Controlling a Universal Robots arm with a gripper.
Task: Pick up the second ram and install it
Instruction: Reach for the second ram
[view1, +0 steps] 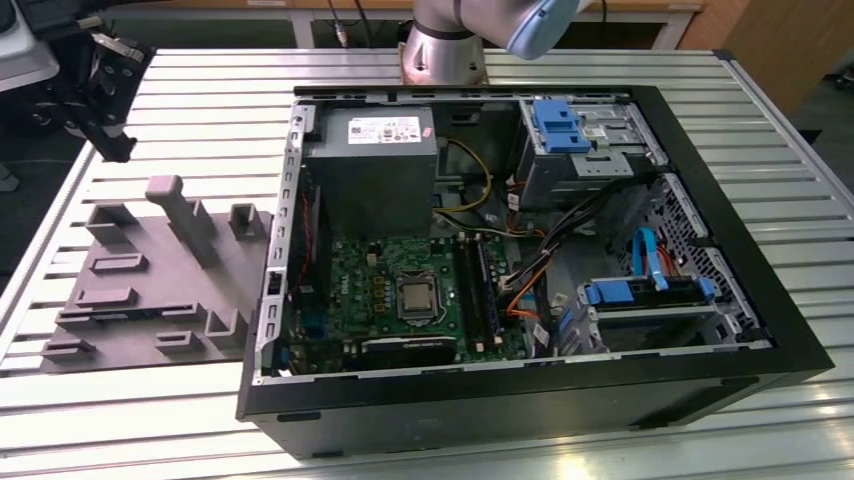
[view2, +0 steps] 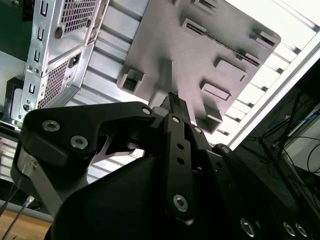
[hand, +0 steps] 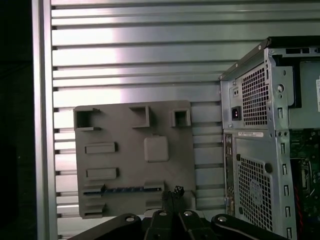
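Slatted aluminium surface (view1: 187, 100) carries all the parts.

Claw (hand: 176, 191): fingertips drawn together, with nothing between them as far as both wrist views show. It hangs above the surface, clear of everything.

Nearest below it is the grey holder plate (hand: 130, 160); in the first wrist view the plate's edge lies just under the tips. The second ram (hand: 122, 189) sits on edge in a slot of that plate, running away from the claw tips to one side. Untouched, not yet picked.

Farther out on the plate: light grey uprights (view1: 187, 215). On the claw's other side, beyond the plate: open computer case (hand: 255, 150), green board (view1: 387, 290) inside.

Risks (judgement):
- With the tips together, a descent would land on the ram's top edge rather than straddle it.
- A grasp off the strip's middle could cock it in the slot and jam it.
- Thin, smooth faces, so slip is likely under a weak grip.
- The uprights stand near the ram's slot; a skewed approach could clip one.
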